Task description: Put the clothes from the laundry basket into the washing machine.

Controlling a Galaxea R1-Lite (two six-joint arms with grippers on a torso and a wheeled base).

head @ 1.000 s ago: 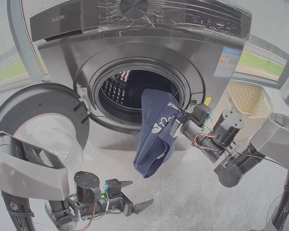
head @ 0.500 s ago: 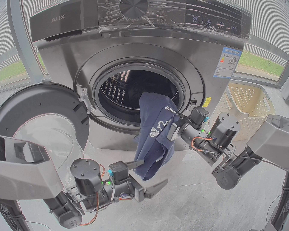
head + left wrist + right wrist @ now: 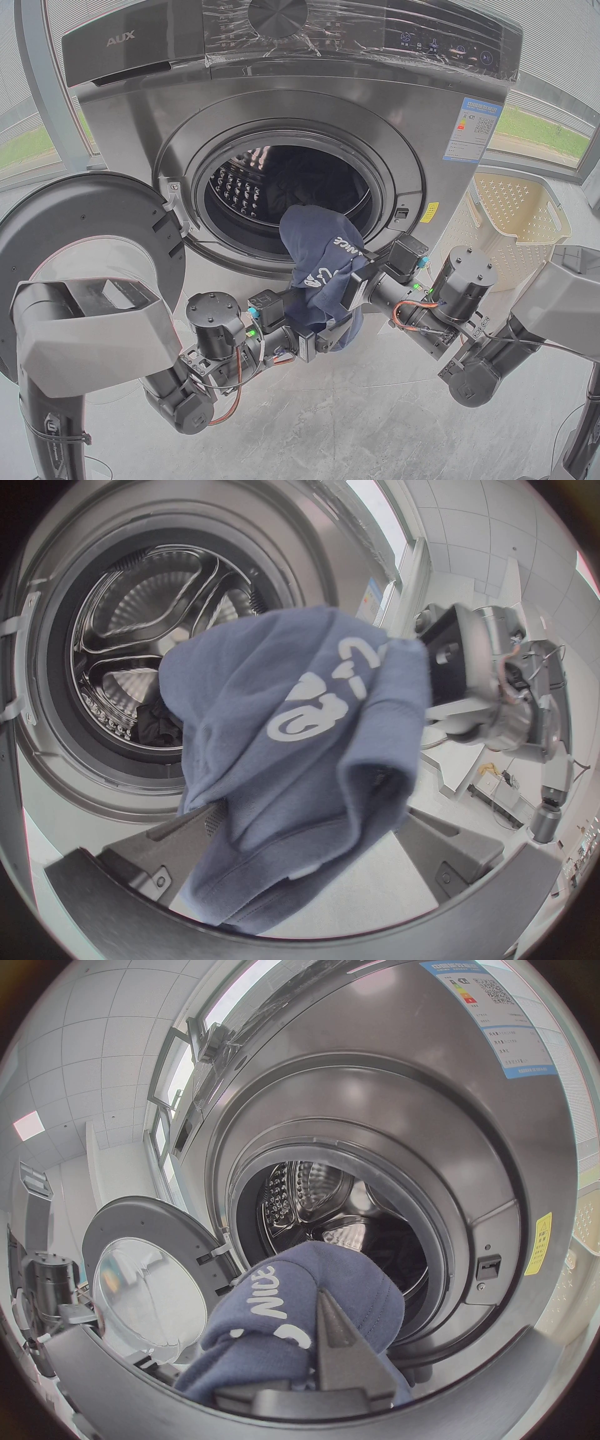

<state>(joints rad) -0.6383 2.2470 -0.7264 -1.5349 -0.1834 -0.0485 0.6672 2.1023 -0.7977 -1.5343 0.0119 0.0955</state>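
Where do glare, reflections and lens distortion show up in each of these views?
Head view: wrinkled plastic film on the washing machine throws patchy glare, and straight edges bow outward. Left wrist view: the drum ribs gleam; corners go black. Right wrist view: broad sheen on the steel front above the dark navy garment, reflections in the door glass.

The garment hangs before the drum opening of the washing machine, my right gripper at its right side and my left gripper around its lower folds. The door stands open to the machine's left, and the laundry basket sits just right of it. Other clothes lie inside the drum.
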